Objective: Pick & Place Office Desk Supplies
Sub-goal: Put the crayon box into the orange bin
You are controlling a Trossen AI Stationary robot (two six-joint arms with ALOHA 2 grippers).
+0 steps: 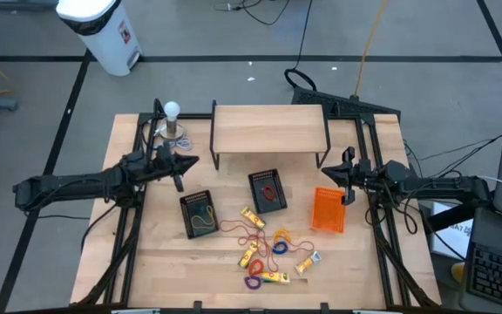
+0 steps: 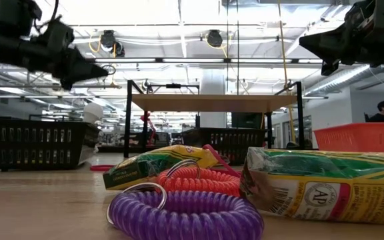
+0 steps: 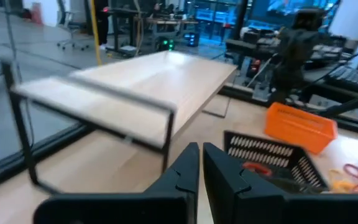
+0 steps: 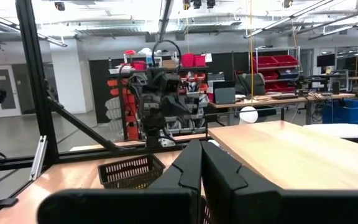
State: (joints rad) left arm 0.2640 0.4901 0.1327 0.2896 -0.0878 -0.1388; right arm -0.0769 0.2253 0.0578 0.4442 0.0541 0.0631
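1. Two small black mesh baskets sit mid-frame in the high view. The left black basket [image 1: 200,213] holds what looks like a yellow elastic loop, and the right black basket [image 1: 267,189] holds a red loop [image 1: 269,188]; so at least two items seem already sorted, though the view is too small to be sure nothing else lies in them.
2. The orange mesh basket [image 1: 328,210], right of centre, shows no contents that I can make out.
3. Most of the work is left. A scatter of loose supplies [image 1: 268,253] lies on the wooden table [image 1: 146,262] in the lower centre of the high view: coiled loops in red, orange, yellow, blue and purple, plus several yellow packets. The low view shows a purple coil [image 2: 185,215] and a yellow-green packet [image 2: 325,183] right in front.
4. The left gripper [image 1: 184,165] hovers at centre left, above the table beside the wooden shelf [image 1: 268,129], its fingers pressed together and holding nothing.
5. The right gripper [image 1: 348,178] waits at centre right, just above the orange basket, also pinched closed and empty.
6. Neither gripper is near the scatter, so the next pick has not begun.
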